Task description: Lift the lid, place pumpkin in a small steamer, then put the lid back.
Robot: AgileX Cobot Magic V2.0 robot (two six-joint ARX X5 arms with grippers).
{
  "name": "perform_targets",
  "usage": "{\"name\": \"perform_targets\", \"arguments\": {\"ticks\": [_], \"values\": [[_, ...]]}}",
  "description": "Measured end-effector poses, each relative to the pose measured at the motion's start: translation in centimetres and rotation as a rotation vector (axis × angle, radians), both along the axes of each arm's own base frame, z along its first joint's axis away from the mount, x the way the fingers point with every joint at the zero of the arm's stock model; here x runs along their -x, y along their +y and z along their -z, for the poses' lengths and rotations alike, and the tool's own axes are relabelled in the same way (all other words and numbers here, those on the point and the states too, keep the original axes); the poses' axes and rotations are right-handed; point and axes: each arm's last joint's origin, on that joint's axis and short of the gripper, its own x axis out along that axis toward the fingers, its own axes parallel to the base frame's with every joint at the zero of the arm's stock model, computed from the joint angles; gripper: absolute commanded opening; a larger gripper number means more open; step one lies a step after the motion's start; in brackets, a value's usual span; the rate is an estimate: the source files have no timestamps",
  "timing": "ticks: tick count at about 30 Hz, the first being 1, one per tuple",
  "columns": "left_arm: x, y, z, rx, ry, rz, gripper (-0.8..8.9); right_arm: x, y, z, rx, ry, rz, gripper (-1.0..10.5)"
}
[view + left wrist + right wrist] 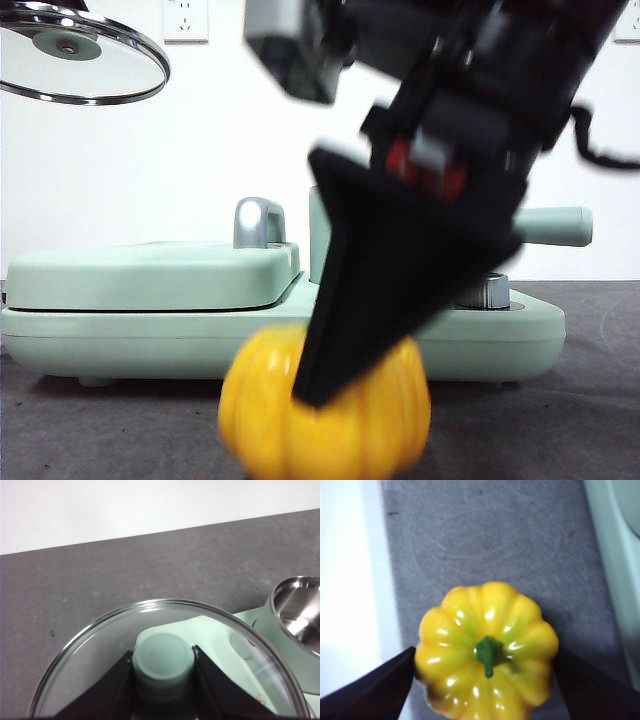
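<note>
The lid (85,55), glass with a steel rim, hangs high at the upper left of the front view. My left gripper (162,656) is shut on its mint-green knob (162,672). Through the left wrist view the small steamer (300,615) stands open beside and below the lid, its steel inside bare. In the front view its long handle (560,225) sticks out behind the dark arm. The glossy yellow pumpkin (385,425) is just being lifted off the grey table near the front edge. My right gripper (485,652) holds the pumpkin (485,625), with a black jaw pressed against each side.
A wide flat mint-green griddle unit (150,285) with a steel hinge (258,222) spans the table behind the pumpkin. The steamer stands on its right end. A white wall is at the back.
</note>
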Motion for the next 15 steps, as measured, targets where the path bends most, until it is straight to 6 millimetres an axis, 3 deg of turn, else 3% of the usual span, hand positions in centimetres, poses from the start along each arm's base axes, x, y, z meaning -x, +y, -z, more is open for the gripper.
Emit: {"name": "perform_targets", "arguments": {"ticks": [9, 15], "values": [[0.0, 0.0, 0.0, 0.0, 0.0, -0.002, 0.1, -0.2, -1.7, -7.8, -0.051, -0.018, 0.233, 3.7], [0.0, 0.0, 0.0, 0.0, 0.0, -0.002, 0.1, -1.6, -3.4, -12.4, -0.011, -0.027, 0.452, 3.7]]}}
